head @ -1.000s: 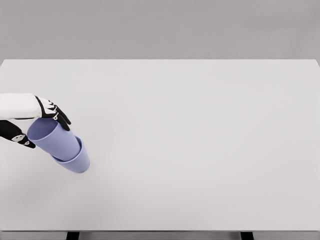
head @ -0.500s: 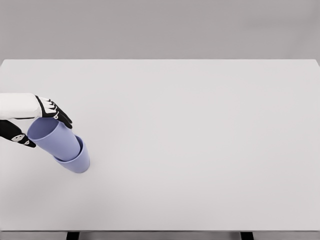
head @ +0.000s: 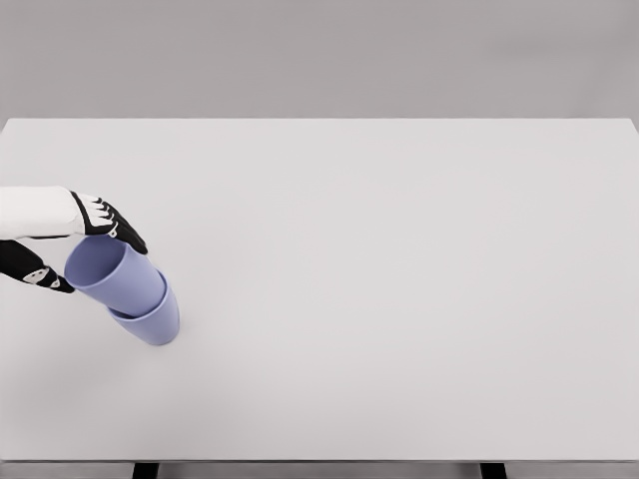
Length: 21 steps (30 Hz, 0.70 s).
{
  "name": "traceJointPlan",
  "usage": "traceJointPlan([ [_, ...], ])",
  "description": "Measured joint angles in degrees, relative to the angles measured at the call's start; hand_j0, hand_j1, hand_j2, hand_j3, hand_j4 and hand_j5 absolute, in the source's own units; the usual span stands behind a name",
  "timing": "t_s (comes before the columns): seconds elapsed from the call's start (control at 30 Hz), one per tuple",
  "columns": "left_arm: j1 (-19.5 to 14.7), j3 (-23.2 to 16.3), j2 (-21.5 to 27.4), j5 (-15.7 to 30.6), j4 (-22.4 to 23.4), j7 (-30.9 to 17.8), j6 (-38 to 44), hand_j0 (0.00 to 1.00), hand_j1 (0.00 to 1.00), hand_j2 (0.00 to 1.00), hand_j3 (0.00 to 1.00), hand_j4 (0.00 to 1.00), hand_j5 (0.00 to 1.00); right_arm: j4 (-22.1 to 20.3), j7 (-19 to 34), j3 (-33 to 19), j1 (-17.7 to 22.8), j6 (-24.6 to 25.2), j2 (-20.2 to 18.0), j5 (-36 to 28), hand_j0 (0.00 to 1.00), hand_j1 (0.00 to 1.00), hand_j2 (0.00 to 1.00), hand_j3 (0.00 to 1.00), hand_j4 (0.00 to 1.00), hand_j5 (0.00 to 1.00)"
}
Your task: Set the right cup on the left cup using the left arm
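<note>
On smooth table [head: 399,299], tapered nested cups [head: 130,289]

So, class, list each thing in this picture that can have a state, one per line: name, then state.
Upper cup: tilted, nested in the lower cup, held at its rim.
Lower cup: on the table, holding the upper cup.
Left hand: shut on the upper cup.
Table: bearing the cups.

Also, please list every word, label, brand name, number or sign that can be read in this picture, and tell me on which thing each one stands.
None: no readable text anywhere.
upper cup: plain purple, no print.
lower cup: plain purple, no print.
left hand: small white marks on black, not letters.
table: bare white.
</note>
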Motion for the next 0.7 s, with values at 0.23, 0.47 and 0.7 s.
traceJointPlan([
  [0.23,0.1,-0.1,0.1,-0.1,-0.2,0.0,0.0,0.94,0.94,0.94,0.94,0.94,0.94,0.0,0.0,0.0,0.0,0.0,0.0,0.0,1.00,1.00,1.00,1.00,1.00,1.00],
  [0.47,0.1,-0.1,0.1,-0.3,-0.3,0.0,0.0,1.00,1.00,1.00,1.00,1.00,1.00,0.0,0.0,0.0,0.0,0.0,0.0,0.0,1.00,1.00,1.00,1.00,1.00,1.00],
  [0.7,-0.1,1.2,0.3,-0.4,-0.1,0.0,0.0,1.00,1.00,1.00,1.00,1.00,1.00,0.0,0.0,0.0,0.0,0.0,0.0,0.0,1.00,1.00,1.00,1.00,1.00,1.00],
])
